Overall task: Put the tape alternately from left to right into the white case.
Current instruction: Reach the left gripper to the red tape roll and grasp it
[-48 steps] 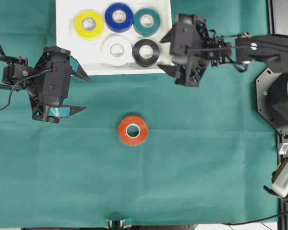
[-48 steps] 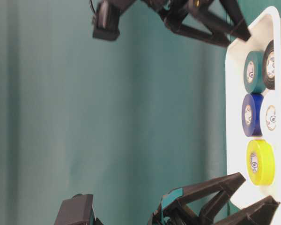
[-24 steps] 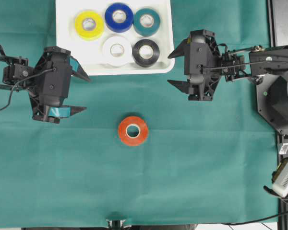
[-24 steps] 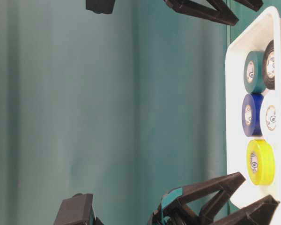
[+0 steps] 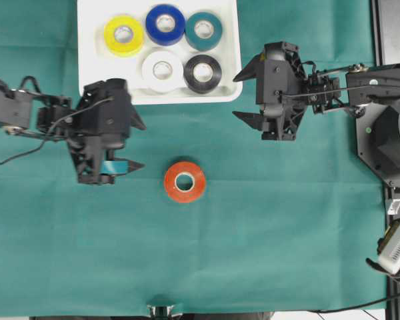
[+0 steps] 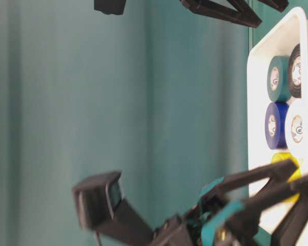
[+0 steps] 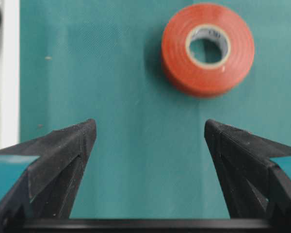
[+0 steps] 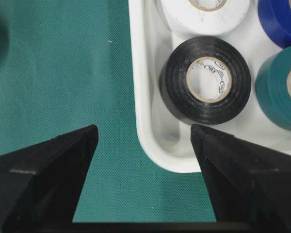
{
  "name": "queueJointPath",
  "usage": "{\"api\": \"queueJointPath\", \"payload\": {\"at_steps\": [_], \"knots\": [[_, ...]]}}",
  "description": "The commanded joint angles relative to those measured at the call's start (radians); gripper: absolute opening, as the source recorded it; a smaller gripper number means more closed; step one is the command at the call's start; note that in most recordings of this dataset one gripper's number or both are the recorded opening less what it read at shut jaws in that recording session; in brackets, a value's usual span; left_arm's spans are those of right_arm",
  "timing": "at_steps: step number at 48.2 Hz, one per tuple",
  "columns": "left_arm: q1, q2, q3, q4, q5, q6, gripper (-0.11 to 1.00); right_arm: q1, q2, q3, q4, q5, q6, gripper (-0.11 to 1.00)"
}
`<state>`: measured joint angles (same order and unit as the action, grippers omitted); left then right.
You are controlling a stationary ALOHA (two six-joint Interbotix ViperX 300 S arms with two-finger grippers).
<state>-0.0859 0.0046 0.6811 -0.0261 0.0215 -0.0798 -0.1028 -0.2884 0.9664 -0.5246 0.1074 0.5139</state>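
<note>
so compared with half a second back, my left claw (image 5: 135, 145) has swung in from the left edge toward the middle of the counter (image 5: 267, 227) and now sits just below the lower left corner of the white case (image 5: 87, 60). it also looks turned a bit, fingers pointing right and slightly down. the right claw (image 5: 241, 95) hasn't budged since that frame, though a full second ago it was up against the case's right edge.

red roll (image 5: 185, 181) is the only tape not in the case. it lies flat on the green cloth, just right of the left claw's tips and a bit lower, not touching. from the left wrist cam the red roll (image 7: 207, 48) is ahead of the fingers and off toward the right one, clear cloth between it and both tips. left claw is spread wide and holds nothing.

right claw is wide too, empty, parked off the lower right corner of the case. its wrist cam looks straight at that corner with the black roll (image 8: 205, 80) just inside.

in the case: yellow (image 5: 124, 35), blue (image 5: 165, 24) and teal (image 5: 203, 30) along the back row, white (image 5: 163, 70) and black in front, all lying flat.
</note>
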Motion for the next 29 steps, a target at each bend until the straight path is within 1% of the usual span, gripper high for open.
{"api": "queueJointPath", "payload": {"at_steps": [1,5,12,29], "knots": [[-0.009,0.017,-0.060,-0.002,-0.002,-0.055,0.99,0.003,-0.014,-0.008,-0.002,-0.006,0.000,0.92],[-0.012,0.041,-0.089,-0.002,-0.002,-0.114,0.99,0.005,-0.014,-0.005,-0.002,-0.006,0.000,0.92],[-0.020,0.081,-0.126,-0.002,0.018,-0.178,0.99,0.003,-0.014,0.002,0.000,-0.006,0.000,0.92],[-0.029,0.179,-0.225,-0.002,0.057,-0.255,0.99,0.003,-0.014,0.011,0.000,-0.006,-0.002,0.92]]}}
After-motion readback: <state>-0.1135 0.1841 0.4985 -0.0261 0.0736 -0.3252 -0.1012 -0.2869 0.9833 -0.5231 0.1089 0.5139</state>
